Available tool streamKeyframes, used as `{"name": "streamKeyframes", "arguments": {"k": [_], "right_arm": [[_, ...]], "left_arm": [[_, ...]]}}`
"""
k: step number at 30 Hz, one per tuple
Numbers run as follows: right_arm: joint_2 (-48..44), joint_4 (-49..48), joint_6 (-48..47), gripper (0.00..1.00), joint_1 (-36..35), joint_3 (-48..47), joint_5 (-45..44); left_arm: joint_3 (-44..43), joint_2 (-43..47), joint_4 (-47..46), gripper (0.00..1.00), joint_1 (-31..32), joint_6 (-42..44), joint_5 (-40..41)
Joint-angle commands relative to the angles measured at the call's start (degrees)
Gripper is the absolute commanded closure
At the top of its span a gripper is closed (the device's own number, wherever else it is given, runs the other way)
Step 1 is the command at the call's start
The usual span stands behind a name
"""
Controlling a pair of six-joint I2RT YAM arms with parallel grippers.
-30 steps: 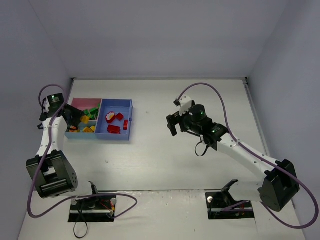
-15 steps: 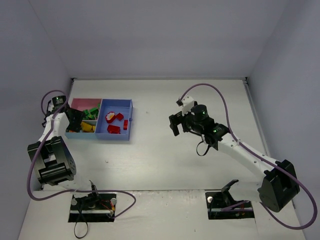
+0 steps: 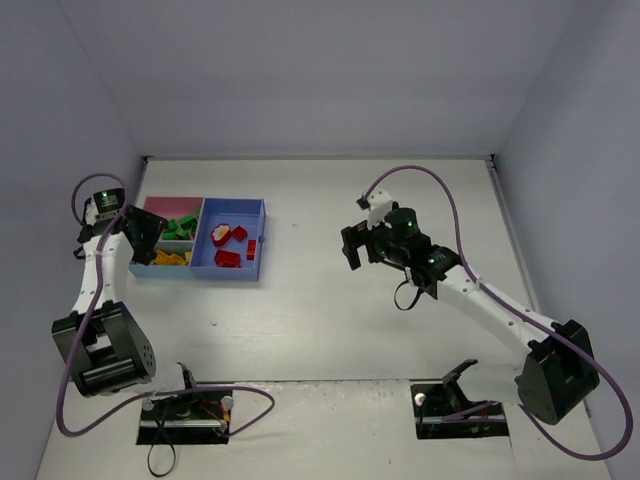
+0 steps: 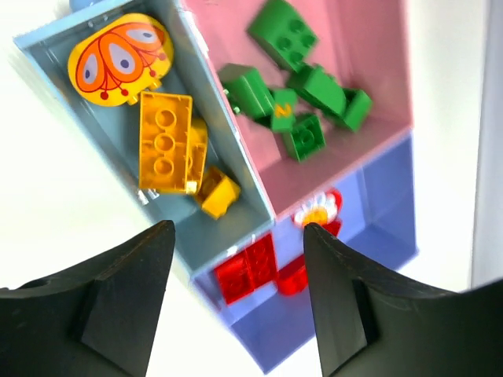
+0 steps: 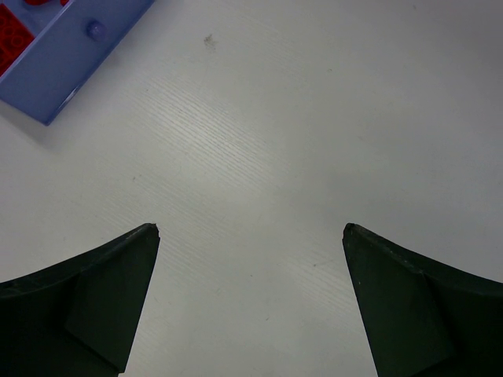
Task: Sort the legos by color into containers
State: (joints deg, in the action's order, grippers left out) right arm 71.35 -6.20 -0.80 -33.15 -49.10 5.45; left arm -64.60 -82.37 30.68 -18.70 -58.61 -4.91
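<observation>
Yellow bricks, green bricks and red bricks lay sorted in separate trays near the table's far left corner, none loose, while the left gripper and right gripper gaped empty.

A green lego shows perhaps a yellow 2.

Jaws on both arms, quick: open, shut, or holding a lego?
Left gripper: jaws open, nothing held, over the containers.
Right gripper: jaws wide open, nothing held, over bare table.
</observation>
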Motion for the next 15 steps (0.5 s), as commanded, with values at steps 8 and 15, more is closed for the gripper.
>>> {"name": "streamKeyframes", "arguments": {"k": [8,15], "right_arm": [[-3.23,3.99,9.39,0.0,1.5,-6.88,-9.66],[-6.05,11.54,15.29,0.0,1.68,-9.61,-16.42]], "left_arm": [[-6.42,18.97,7.38,0.39,9.19,27.37,-3.53],[-3.7,31.73,15.45,0.35,14.74,33.56,0.07]]}}
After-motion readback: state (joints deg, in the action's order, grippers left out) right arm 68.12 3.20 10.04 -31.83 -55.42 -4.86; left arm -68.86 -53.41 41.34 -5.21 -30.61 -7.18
